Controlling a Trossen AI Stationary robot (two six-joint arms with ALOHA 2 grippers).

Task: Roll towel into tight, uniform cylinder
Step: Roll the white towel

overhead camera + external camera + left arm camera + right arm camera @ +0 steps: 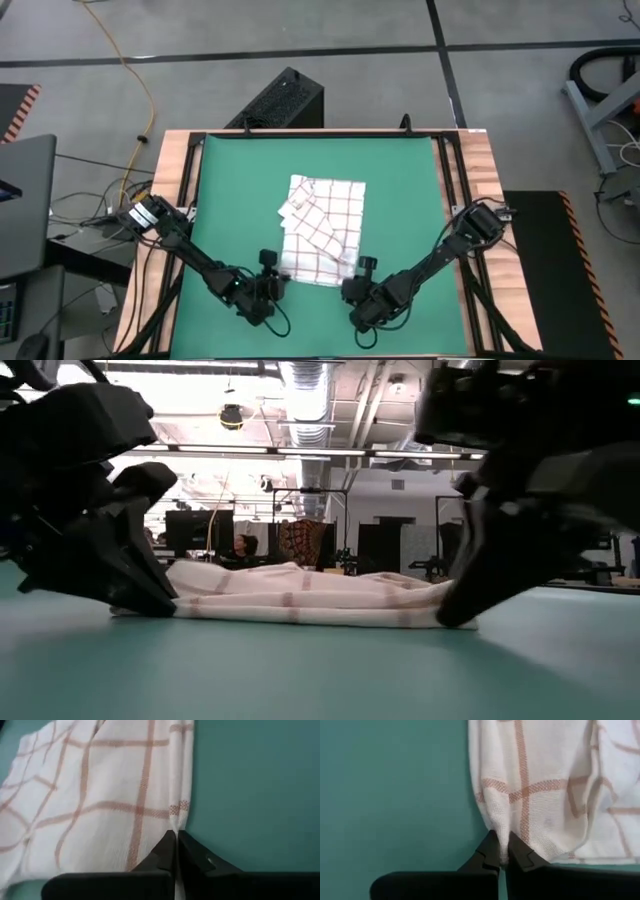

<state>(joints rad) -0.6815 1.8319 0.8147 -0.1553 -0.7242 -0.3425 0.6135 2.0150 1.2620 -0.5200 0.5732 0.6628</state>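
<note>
The thin white red-checked cloth towel (322, 230) is lying crumpled at the centre of the green mat (400, 190). The left tool (274, 272) and right tool (358, 272) are pinching its lower corners.

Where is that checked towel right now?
From above, the towel lies partly folded near the middle of the green mat; the left gripper and right gripper each pinch a near corner.
</note>
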